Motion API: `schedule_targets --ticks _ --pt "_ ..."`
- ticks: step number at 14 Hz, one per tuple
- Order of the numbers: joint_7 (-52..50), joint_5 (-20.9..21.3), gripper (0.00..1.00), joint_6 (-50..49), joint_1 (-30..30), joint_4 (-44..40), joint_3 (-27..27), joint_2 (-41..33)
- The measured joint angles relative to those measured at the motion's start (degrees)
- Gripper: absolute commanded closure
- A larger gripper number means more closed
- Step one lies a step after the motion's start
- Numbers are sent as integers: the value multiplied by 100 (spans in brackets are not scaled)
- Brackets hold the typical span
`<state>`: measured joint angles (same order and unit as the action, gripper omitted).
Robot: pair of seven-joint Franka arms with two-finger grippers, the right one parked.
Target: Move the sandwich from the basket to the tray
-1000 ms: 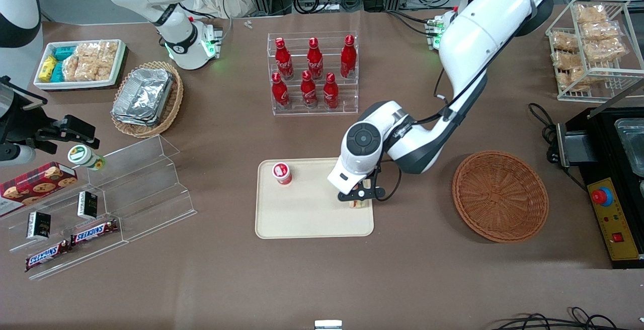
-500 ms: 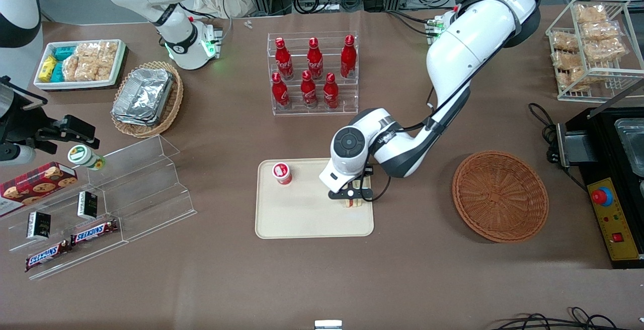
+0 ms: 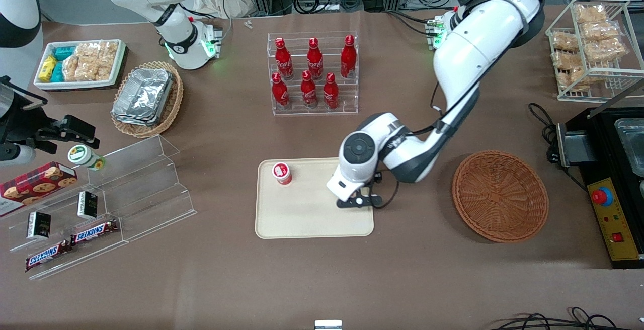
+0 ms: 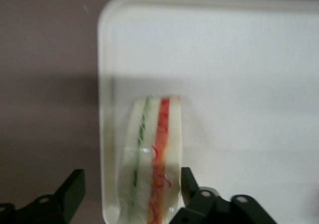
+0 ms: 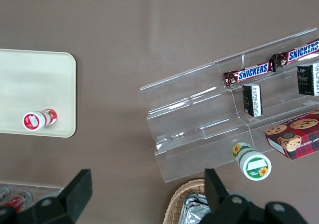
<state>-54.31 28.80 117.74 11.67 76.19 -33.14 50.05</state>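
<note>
Sandwich (image 4: 152, 159), white with green and orange-red layers, on tray (image 4: 239, 59) between spread gripper (image 4: 130, 194) fingers.

Sandwich (image 4: 152, 159) on tray (image 3: 302, 219), basket (image 3: 499, 195) empty

Front cam overhead; wrist cams close, downward

Compared with half a second ago, the gripper (image 3: 358, 201) sits a little nearer the front camera and slightly closer to the basket (image 3: 500, 195), still over the tray (image 3: 302, 219) at its basket-side edge. The fingers (image 4: 188, 181) now stand spread, one clearly apart from the sandwich (image 4: 152, 159) (earlier they closed around it). The sandwich lies on the tray by its rim, hidden under the gripper in the front view.
</note>
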Motion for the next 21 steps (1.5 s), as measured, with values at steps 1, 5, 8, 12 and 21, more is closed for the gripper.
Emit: schedule_targets --ticks 1,5,8,12,21 --pt "2 0 0 -165 -111 -93 -12 -165" --pt "39 -121 0 -1311 -650 -71 -39 -1344" --pt "702 -687 0 -1429 -1301 372 -31 -2108" --pt "2287 -1566 0 -1441 -1978 1252 137 -3068" --pt "5208 -2639 0 -1582 -1586 2338 2287 -4433"
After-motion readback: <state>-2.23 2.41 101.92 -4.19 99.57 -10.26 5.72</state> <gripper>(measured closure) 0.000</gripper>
